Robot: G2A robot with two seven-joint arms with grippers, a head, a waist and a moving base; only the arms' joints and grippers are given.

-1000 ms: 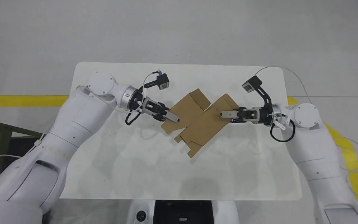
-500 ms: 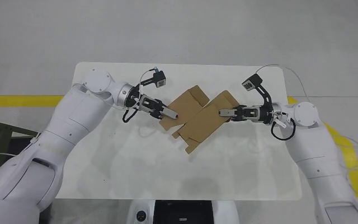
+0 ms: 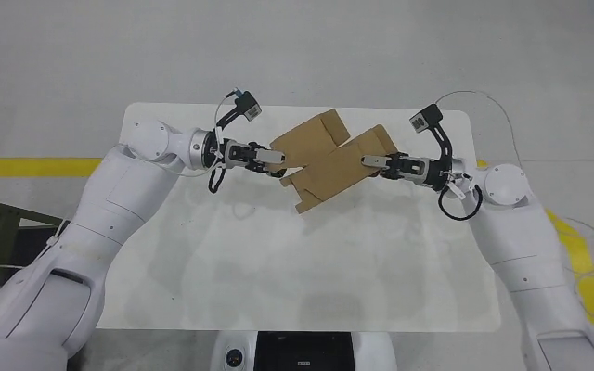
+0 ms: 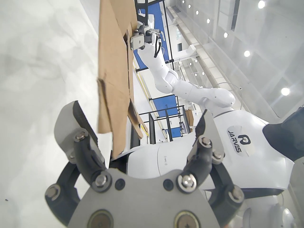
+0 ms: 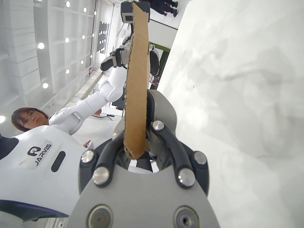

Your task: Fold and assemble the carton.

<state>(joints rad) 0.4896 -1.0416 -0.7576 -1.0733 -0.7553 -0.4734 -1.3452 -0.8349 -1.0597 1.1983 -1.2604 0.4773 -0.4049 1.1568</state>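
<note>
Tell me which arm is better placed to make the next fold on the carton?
Left, probably. The left end effector is open at an edge of the carton, free to grasp it. The right end effector is shut on the opposite edge, holding it.

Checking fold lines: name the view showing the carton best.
Top view: the carton shows its whole outline and flaps. Left wrist view sees it nearly edge-on; right wrist view sees one edge clamped in the right hand.
</note>
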